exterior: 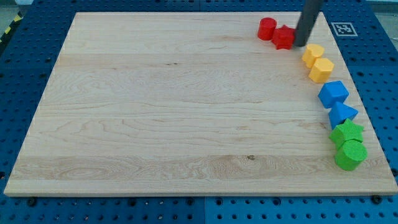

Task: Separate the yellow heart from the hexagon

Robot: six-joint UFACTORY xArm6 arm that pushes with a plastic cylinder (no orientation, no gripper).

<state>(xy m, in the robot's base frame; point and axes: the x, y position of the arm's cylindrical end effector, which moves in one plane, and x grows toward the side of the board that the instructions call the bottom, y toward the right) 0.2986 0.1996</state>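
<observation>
Wooden board (186, 112) is lying on a blue pegboard table (25, 62). No fingers on this arm, just a rod gripping nothing; its tip (301, 44) is resting beside the red star-like block (284, 37), just above the yellow heart (313, 55). Heart is touching the yellow hexagon (321, 70) at the view's right edge.
</observation>
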